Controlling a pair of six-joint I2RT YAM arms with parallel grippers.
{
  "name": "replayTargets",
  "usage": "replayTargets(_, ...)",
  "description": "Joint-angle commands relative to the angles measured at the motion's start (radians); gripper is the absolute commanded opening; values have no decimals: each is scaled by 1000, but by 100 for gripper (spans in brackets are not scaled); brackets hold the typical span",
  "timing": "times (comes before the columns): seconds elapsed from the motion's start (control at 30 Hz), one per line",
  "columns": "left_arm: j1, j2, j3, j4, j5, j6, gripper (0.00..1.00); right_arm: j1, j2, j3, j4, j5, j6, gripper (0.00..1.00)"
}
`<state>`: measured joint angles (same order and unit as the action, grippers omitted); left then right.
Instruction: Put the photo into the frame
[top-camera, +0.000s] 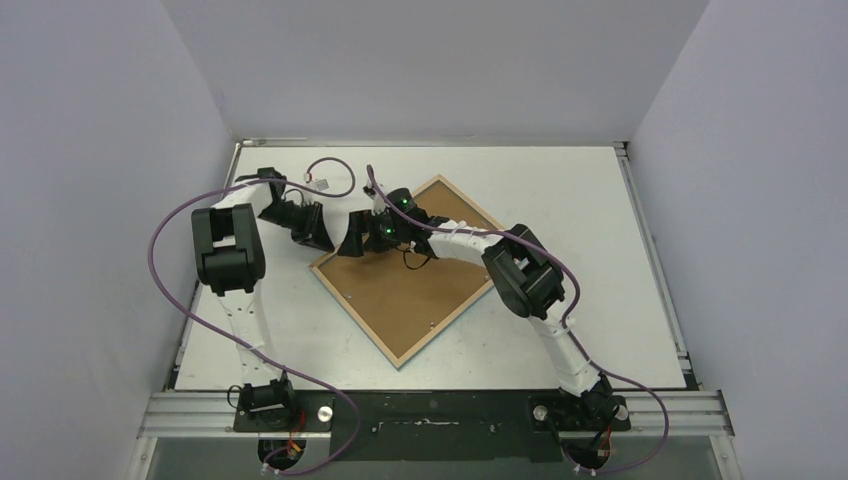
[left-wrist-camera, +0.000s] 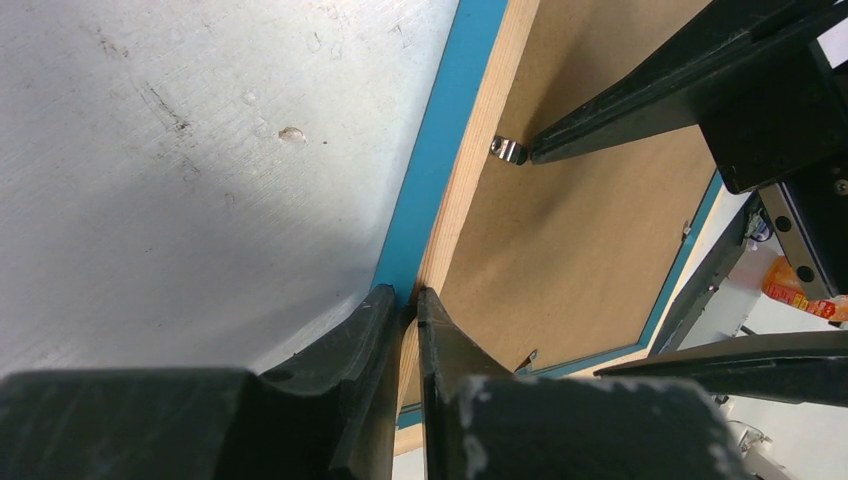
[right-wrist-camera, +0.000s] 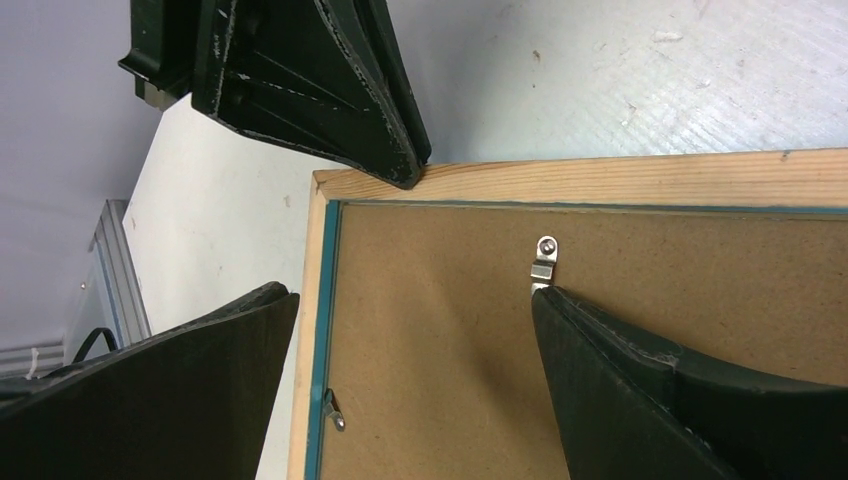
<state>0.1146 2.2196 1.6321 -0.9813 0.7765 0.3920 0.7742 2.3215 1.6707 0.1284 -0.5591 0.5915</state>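
Note:
The frame (top-camera: 355, 318) lies face down on the white table, turned like a diamond, with its pale wooden reverse up and a blue inner edge (right-wrist-camera: 328, 300). A brown backing board (top-camera: 420, 295) fills it. The photo is hidden. My left gripper (left-wrist-camera: 405, 300) is shut on the frame's wooden rim (left-wrist-camera: 470, 190) near the left corner. In the top view it sits at that corner (top-camera: 322, 240). My right gripper (right-wrist-camera: 415, 300) stands wide open over the board. One finger (right-wrist-camera: 620, 370) touches a small metal clip (right-wrist-camera: 543, 262). The other finger hangs outside the rim.
A second metal clip (right-wrist-camera: 333, 410) sits at the board's edge. Purple cables (top-camera: 330, 180) loop over the back of the table (top-camera: 560, 190). Grey walls close in on three sides. The arm bases stand on a rail (top-camera: 430, 410) at the near edge.

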Motion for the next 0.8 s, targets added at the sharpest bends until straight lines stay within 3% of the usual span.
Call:
replayTargets(0.0,-1,-32,-5,28,-12,4,9,8,9,-2,65,-24,14,91)
replayTargets(0.77,-2,-32,-6,34,-5,-9,7,17,40,33,90,-58,59,90)
